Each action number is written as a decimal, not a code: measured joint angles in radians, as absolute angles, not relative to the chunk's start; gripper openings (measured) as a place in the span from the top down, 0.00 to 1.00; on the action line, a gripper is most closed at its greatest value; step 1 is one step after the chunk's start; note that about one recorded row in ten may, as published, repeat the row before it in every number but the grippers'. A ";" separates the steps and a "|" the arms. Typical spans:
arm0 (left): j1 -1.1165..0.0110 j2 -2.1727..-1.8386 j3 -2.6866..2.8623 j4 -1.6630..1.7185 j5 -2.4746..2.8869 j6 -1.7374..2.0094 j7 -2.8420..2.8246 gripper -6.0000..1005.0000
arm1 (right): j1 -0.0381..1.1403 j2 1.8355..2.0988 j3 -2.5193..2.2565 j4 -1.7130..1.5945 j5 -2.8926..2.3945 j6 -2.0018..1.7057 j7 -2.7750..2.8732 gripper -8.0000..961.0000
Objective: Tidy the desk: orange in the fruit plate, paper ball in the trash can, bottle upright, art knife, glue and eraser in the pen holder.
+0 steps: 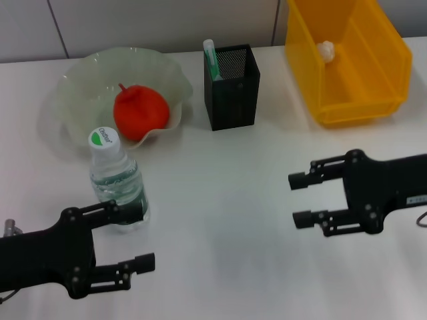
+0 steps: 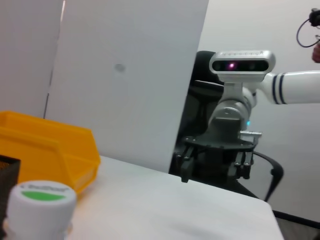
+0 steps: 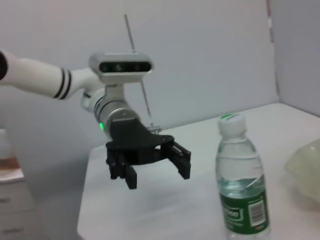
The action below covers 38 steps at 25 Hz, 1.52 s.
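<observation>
The water bottle stands upright just beside the left gripper, fingers wide apart, released; the right gripper idles, fingers partly open.

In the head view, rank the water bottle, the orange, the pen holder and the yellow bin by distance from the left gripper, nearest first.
From the open left gripper:
1. Clear plastic water bottle, upright, just beyond its jaws.
2. Round orange, in the pale wavy fruit plate behind the bottle.
3. Black mesh pen holder, centre back.
4. Yellow plastic bin, far right.

Lab: bare white table, plain partition walls.
</observation>
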State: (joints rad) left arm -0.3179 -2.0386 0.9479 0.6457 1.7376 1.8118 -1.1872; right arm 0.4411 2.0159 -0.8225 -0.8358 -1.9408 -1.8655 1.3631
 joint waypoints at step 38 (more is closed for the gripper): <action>-0.349 -2.027 0.962 0.646 1.795 1.867 -1.269 0.22 | 0.393 2.002 -0.808 -0.759 -1.985 -1.889 1.274 0.37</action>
State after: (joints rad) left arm -0.3489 -2.0270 0.9617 0.6458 1.7947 1.8670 -1.2693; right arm 0.3933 2.0018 -0.8085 -0.7594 -1.9850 -1.8890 1.2738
